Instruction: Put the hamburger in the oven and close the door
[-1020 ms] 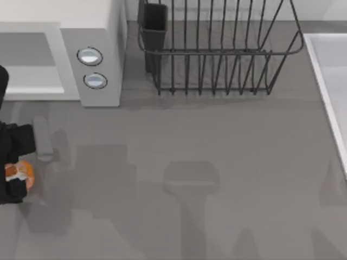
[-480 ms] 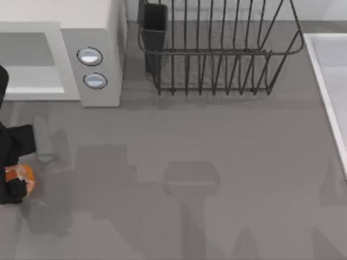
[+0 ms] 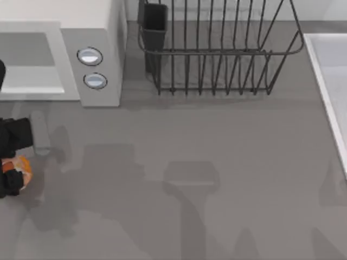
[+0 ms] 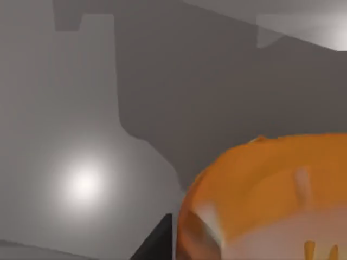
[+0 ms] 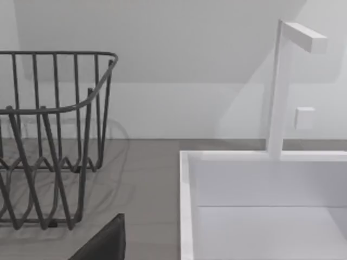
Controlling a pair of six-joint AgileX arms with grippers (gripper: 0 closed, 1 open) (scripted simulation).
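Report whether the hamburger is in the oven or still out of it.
Out. The hamburger sits in the left gripper at the table's left edge, in front of the oven, whose grey cavity holds nothing.

The left arm reaches in at the desk's left edge, its tool clamped shut around something.

Right wrist view: dark wire dish rack stands on the grey counter. Beside it, apart, a white sink basin with an upright white faucet at its back rim. Pale wall behind. A dark pincer finger shows at the frame's edge.
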